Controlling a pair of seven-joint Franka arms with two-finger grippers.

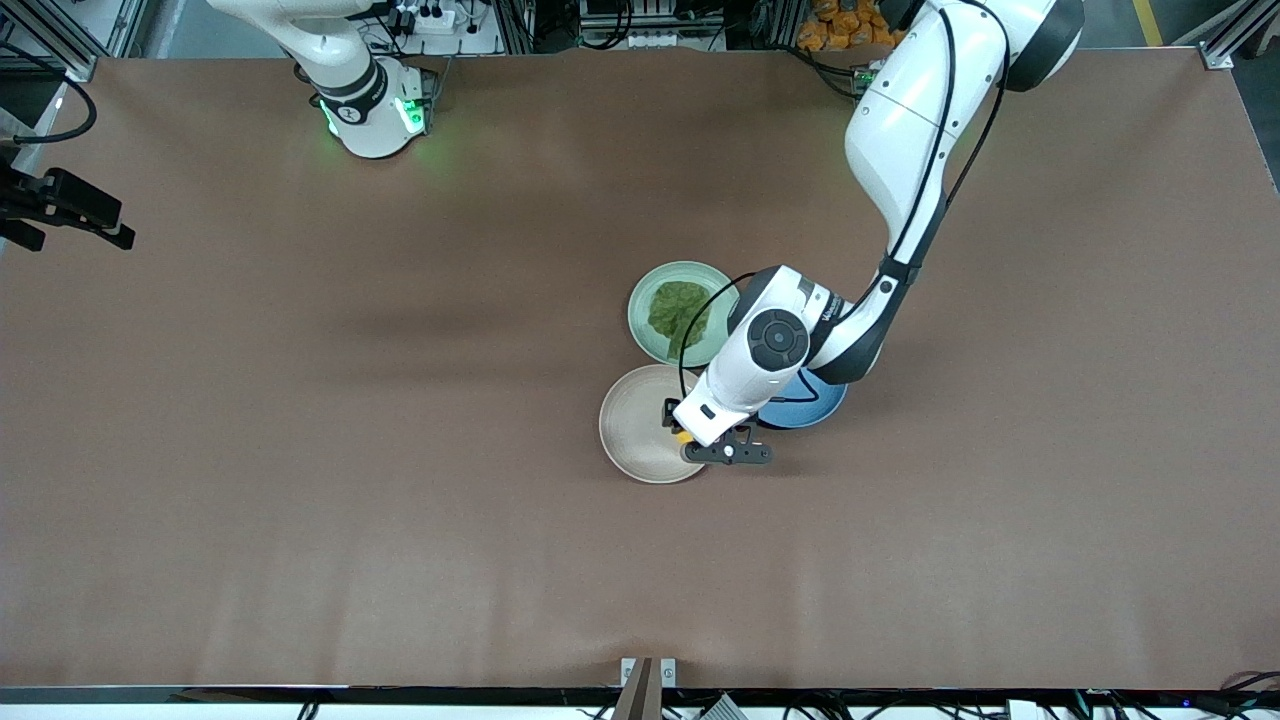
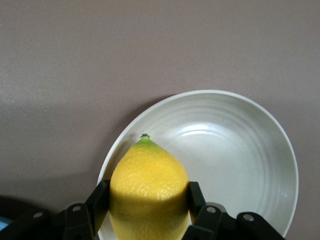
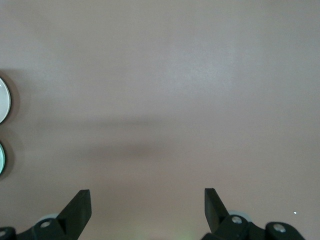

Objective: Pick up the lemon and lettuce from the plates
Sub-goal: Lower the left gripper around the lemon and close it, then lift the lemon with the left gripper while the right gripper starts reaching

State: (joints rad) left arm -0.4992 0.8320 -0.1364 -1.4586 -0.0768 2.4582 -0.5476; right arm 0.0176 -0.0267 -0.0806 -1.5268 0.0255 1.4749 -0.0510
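Observation:
My left gripper [image 1: 690, 437] is shut on the yellow lemon [image 2: 148, 175], with a black finger [image 2: 101, 196] pressed on each side. In the front view only a sliver of the lemon [image 1: 684, 437] shows under the hand. It sits at the edge of the beige plate [image 1: 640, 425] that faces the left arm's end. Whether it still touches that beige plate [image 2: 235, 150] I cannot tell. The crinkled green lettuce [image 1: 678, 308] lies flat on the mint green plate [image 1: 645, 300], farther from the front camera. My right gripper [image 3: 147, 200] waits open over bare table, holding nothing.
A blue plate [image 1: 812, 408] lies beside the beige one toward the left arm's end, partly under the left arm. The three plates touch in a cluster. Brown table stretches all around. My black right gripper hangs at the right arm's end.

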